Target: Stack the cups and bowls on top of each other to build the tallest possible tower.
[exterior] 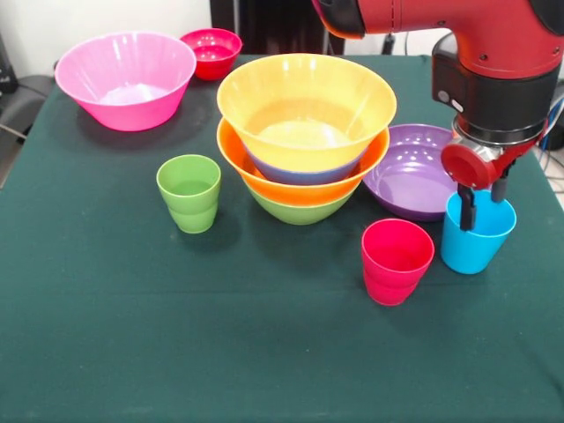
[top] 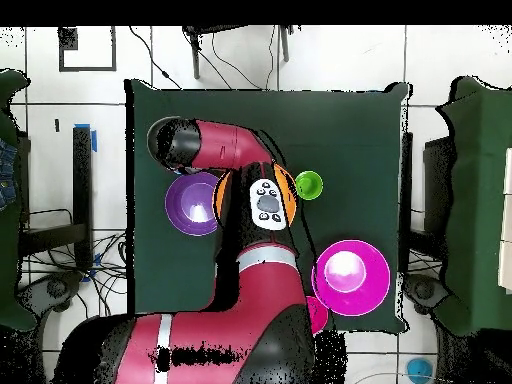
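Observation:
The tower [exterior: 304, 132] stands mid-table: a green bowl [exterior: 298, 210] at the base, an orange bowl [exterior: 264, 181], a blue bowl [exterior: 304, 174], and a large yellow-orange bowl [exterior: 307, 106] on top. My gripper [exterior: 484, 211] is open over the light blue cup [exterior: 474, 247], which stands on the cloth; one finger [exterior: 467, 211] reaches inside the rim. The red cup [exterior: 397, 262] stands just left of it. The green cup [exterior: 189, 192] is left of the tower. In the overhead view the arm [top: 230, 150] hides the gripper and most of the tower; the green cup [top: 308, 185] shows.
A wide purple bowl [exterior: 414, 172] [top: 192, 203] lies between the tower and the blue cup. A large pink bowl [exterior: 126, 79] [top: 350, 277] and a small red bowl [exterior: 211, 51] sit at the far left corner. The table's edge runs close to the blue cup's right.

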